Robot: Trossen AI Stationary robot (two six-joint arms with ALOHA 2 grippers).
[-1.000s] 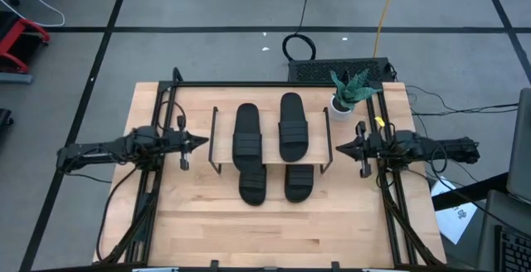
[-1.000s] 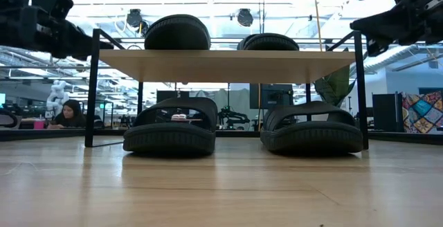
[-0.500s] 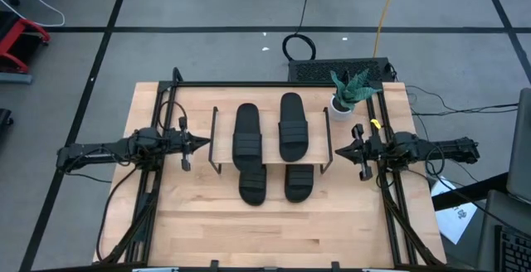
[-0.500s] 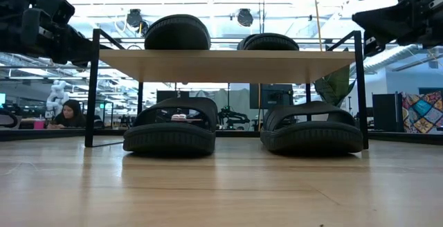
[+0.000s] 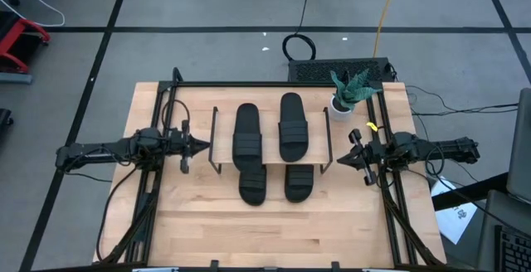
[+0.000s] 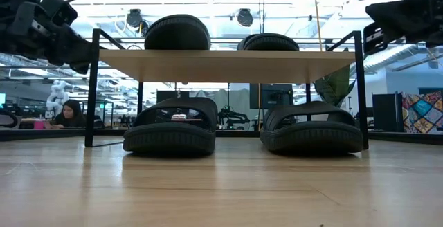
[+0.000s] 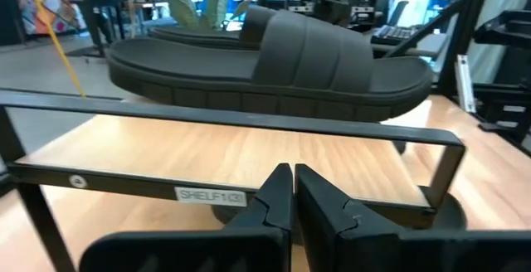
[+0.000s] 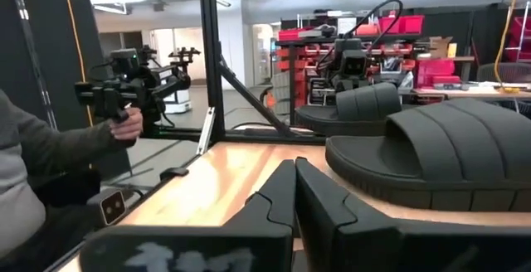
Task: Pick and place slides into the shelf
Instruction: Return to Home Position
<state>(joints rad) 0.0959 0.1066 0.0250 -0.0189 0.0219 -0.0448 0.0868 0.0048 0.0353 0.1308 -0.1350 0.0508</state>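
Note:
Two black slides (image 5: 247, 135) (image 5: 292, 127) lie sole-down on the shelf's light wood top board (image 5: 270, 152). Two more (image 5: 252, 185) (image 5: 299, 182) rest on the table under it, their ends sticking out toward the near edge; the low view shows them (image 6: 169, 131) (image 6: 311, 131) between the thin dark legs. My left gripper (image 5: 205, 148) hovers shut just left of the shelf, level with its top board (image 7: 207, 152), and my right gripper (image 5: 340, 161) hovers shut just right of it. In the wrist views both grippers (image 7: 292, 174) (image 8: 294, 166) hold nothing.
A small potted plant (image 5: 348, 91) stands at the table's far right corner. The black frame rails (image 5: 249, 85) run along the table's edges. Bare wood (image 5: 274, 230) lies near of the shelf. A seated person (image 6: 68, 113) and a person's arm with a hand-held device (image 8: 116, 114) show beyond the table.
My right gripper has moved a little toward the table's near edge, staying shut. My left gripper has drifted slightly toward the near edge. The slides and the shelf have not moved.

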